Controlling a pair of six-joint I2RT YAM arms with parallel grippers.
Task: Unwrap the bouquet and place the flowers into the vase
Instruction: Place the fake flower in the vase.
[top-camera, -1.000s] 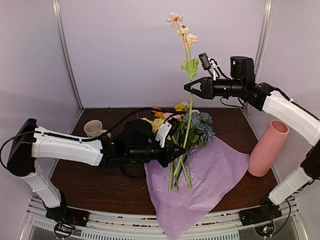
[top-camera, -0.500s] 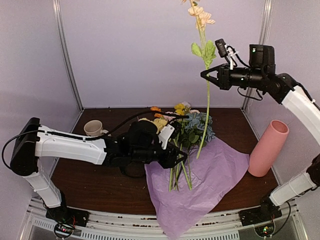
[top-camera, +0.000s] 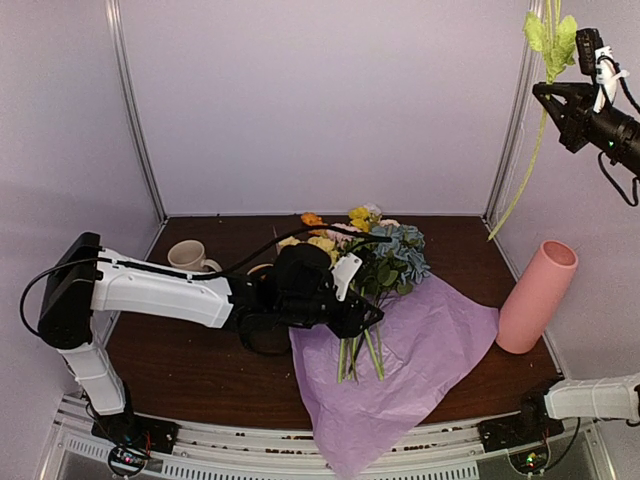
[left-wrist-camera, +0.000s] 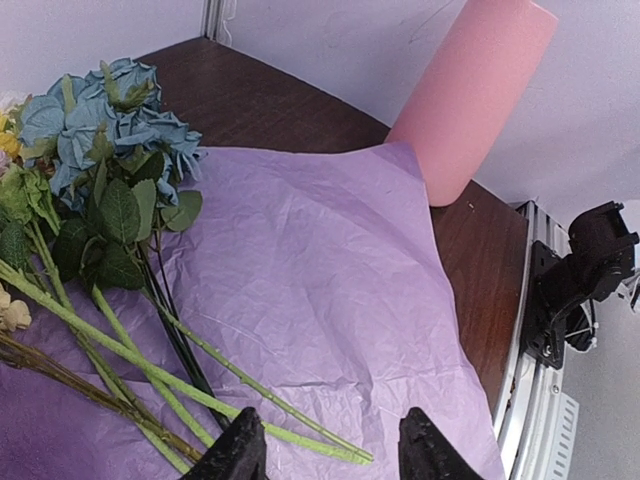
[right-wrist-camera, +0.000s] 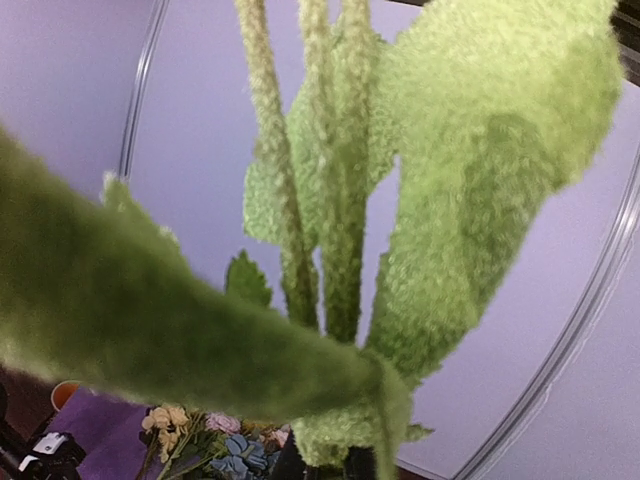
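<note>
A dark wooden bench (top-camera: 190, 370) inside pale lilac walls carries a spread sheet of tissue paper (top-camera: 430, 350); the flowers (top-camera: 385, 258) lie loose on it, and the pink vase (top-camera: 537, 296) stands just beside its right corner. The left gripper (left-wrist-camera: 325, 455) hovers low over the stems, jaws parted around nothing. The right gripper (top-camera: 552, 98), high at upper right, clamps one green stem (top-camera: 515, 185) that hangs clear of the vase.
</note>
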